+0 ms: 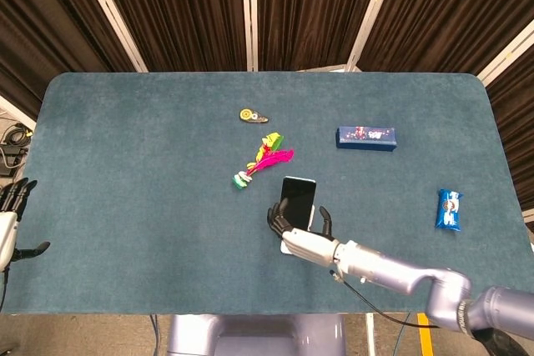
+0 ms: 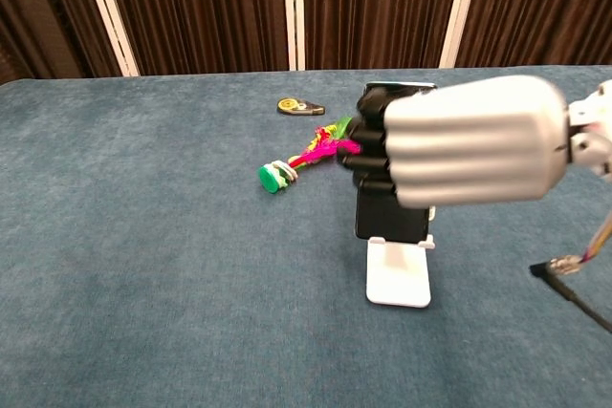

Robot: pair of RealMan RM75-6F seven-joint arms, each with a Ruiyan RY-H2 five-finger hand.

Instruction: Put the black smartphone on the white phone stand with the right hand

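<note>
Twice saw the black smartphone (image 1: 298,198), from head and chest views, standing upright near the front of the tabletop (image 1: 125,164) with its lower edge on the lip of the white phone stand (image 2: 400,279). Found the right robot hand (image 2: 459,140) close against the phone's upper half, dark fingers (image 2: 368,150) curled round its left edge. Saw that robot hand opening, not clamped on the phone. Noted the left robot hand (image 1: 7,223) at the tabletop's left edge, fingers apart and holding nothing. Logged behind the phone a pink-and-green toy (image 1: 265,160), and further off a blue box (image 1: 365,137) and a blue packet (image 1: 449,208)
</note>
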